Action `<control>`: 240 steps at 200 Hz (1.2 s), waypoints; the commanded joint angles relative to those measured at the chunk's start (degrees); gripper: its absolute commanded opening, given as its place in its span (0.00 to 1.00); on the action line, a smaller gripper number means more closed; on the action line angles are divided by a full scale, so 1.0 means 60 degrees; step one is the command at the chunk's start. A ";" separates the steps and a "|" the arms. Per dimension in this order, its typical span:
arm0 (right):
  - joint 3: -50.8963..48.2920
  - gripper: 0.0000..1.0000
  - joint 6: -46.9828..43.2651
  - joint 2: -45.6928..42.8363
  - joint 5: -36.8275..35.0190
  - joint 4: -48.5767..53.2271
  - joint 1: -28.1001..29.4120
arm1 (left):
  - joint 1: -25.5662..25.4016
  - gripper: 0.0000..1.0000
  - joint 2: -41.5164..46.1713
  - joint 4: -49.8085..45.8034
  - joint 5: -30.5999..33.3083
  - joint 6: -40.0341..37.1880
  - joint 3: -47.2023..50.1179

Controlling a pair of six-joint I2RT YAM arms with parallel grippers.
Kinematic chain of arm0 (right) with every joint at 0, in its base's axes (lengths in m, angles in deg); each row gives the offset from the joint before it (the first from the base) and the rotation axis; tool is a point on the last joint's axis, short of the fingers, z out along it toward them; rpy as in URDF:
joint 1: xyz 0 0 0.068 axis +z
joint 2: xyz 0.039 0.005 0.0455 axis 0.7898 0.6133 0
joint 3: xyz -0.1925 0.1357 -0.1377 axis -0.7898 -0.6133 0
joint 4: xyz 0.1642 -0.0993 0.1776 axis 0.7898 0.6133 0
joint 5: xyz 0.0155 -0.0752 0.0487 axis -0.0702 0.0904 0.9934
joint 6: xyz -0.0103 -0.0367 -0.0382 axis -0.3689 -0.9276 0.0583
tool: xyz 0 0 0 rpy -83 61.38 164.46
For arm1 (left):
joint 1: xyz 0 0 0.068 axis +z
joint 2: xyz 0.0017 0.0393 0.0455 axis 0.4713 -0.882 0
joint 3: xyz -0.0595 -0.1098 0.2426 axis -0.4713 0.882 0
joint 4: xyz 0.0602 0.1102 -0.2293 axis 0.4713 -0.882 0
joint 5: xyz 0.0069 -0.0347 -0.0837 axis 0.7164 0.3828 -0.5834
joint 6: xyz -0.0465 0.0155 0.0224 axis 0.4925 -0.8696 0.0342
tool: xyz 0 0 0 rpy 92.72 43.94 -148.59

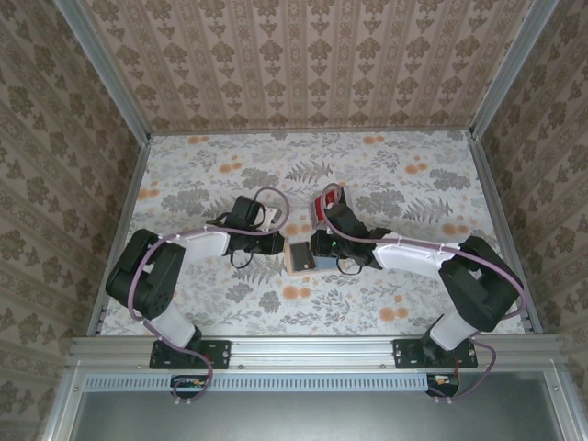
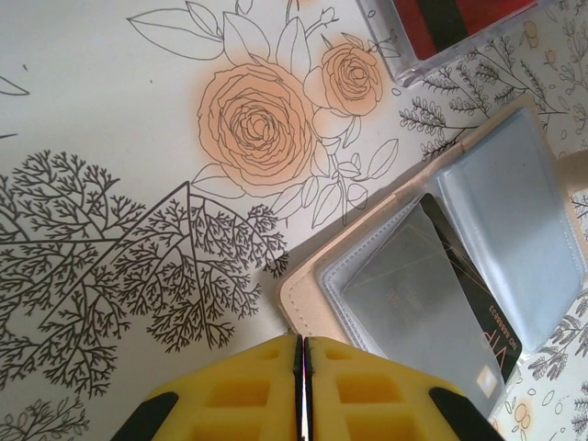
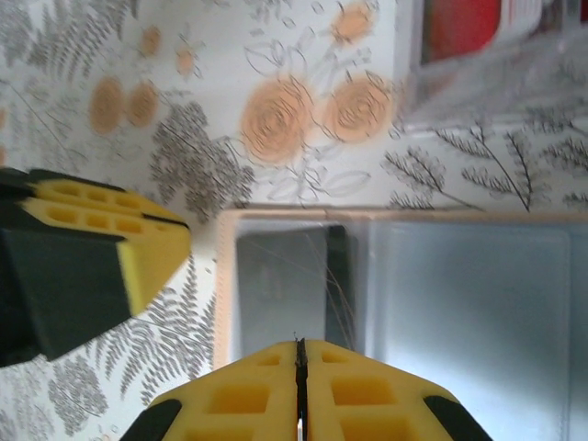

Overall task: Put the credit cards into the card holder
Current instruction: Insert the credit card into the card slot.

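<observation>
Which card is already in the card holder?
The black card, tucked inside the open card holder; the red cards lie in a clear box.

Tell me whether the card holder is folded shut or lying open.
Open. The card holder lies spread flat on the table, both clear pocket pages facing up, with a dark card showing through one pocket.

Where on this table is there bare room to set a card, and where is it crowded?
Free: the far strip of table between the back wall and the credit cards; the near strip between the card holder and the front rail. Crowded: the middle, where left claw and right claw flank it.
</observation>
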 commanded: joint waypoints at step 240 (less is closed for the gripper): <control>0.0503 0.14 -0.0101 0.1006 0.1520 0.0492 0.0561 | -0.0308 0.11 -0.0129 -0.0282 0.0278 -0.0209 -0.0132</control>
